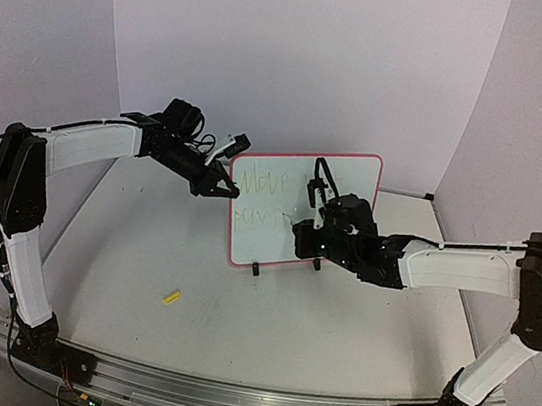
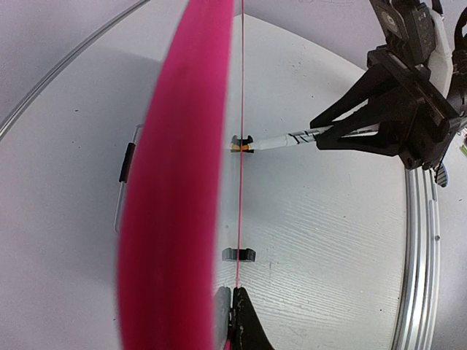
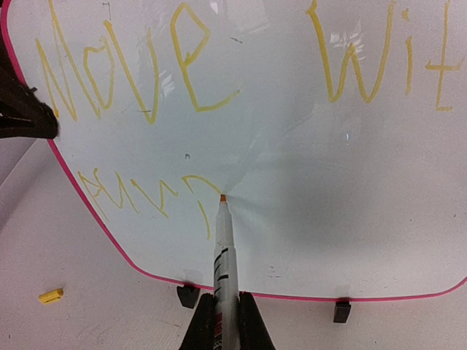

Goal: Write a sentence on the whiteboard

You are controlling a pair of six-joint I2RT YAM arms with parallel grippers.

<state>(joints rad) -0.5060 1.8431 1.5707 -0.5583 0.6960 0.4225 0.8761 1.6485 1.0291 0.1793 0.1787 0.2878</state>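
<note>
The whiteboard (image 1: 361, 170) with a pink-red frame stands upright on two black feet mid-table. The sentence (image 1: 272, 183) is yellow handwriting in two lines; in the right wrist view the top line (image 3: 139, 65) reads "Move wit" and the lower line (image 3: 131, 193) is partly written. My right gripper (image 3: 227, 306) is shut on a white marker (image 3: 225, 262), whose orange tip touches the board (image 3: 350, 219) at the lower line's end. My left gripper (image 1: 223, 190) is shut on the board's left edge (image 2: 175, 189), seen edge-on in the left wrist view, with the marker (image 2: 281, 142) beyond.
A small yellow marker cap (image 1: 172, 297) lies on the table to the front left of the board; it also shows in the right wrist view (image 3: 50, 296). White walls enclose the table at the back and sides. A metal rail (image 1: 223, 398) runs along the near edge.
</note>
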